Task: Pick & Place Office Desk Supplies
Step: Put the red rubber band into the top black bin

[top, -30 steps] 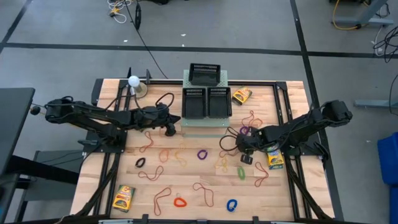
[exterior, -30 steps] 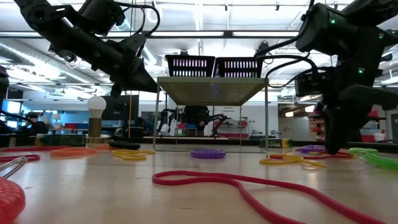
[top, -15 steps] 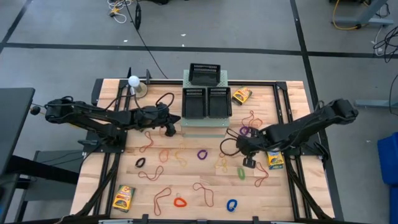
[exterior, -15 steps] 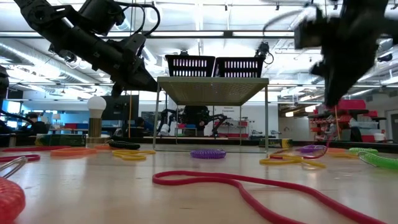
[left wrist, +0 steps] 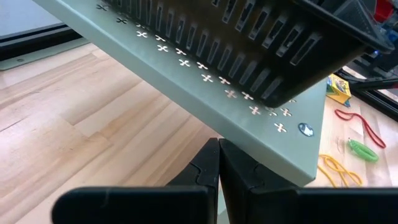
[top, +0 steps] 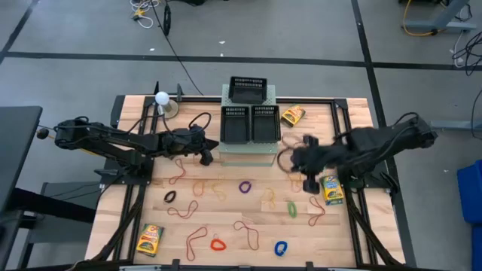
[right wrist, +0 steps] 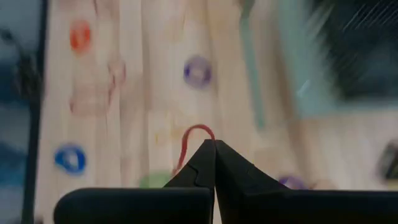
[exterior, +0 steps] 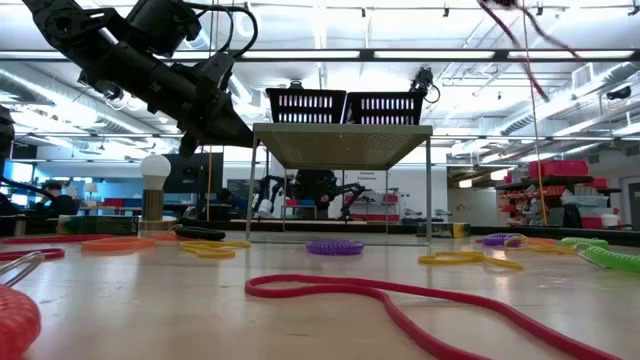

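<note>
right gripper gripping rubber band (red)

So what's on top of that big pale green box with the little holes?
Three black mesh trays sit on the pale green perforated box: two side by side, one behind. The high view shows their insides only as dark, so any contents can't be made out.

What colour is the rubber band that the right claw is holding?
Red-orange: the rubber band loops out of the shut right claw, seen best in the right wrist view.
</note>
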Controlling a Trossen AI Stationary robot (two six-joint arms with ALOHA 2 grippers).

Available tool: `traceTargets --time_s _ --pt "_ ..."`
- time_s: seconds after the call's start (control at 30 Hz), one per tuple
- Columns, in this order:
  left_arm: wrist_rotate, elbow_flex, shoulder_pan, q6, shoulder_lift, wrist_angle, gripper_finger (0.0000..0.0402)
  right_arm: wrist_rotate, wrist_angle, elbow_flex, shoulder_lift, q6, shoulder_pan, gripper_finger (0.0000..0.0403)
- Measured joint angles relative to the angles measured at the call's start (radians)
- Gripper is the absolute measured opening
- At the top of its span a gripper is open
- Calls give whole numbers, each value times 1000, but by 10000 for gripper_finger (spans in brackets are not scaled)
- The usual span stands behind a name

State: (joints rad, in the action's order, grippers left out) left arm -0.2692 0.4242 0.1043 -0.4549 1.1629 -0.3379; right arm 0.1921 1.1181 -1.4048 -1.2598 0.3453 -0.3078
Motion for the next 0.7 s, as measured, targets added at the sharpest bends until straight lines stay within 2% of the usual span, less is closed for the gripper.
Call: traceTargets --time_s 0.17,0.33,0.47,0.7 --pt "-1 0 0 1 0 -1 11 119 -34 -213 0 -86 63 3" --pt "-12 0 0 2 0 -2 11 197 -252 -363 -15 -264 195 3" --pt "-19 0 0 2 0 -3 11 182 -441 -429 -67 -401 331 3" --pt "-19 0 0 12 0 -4 11 5 -589 -474 -230 -475 595 3"
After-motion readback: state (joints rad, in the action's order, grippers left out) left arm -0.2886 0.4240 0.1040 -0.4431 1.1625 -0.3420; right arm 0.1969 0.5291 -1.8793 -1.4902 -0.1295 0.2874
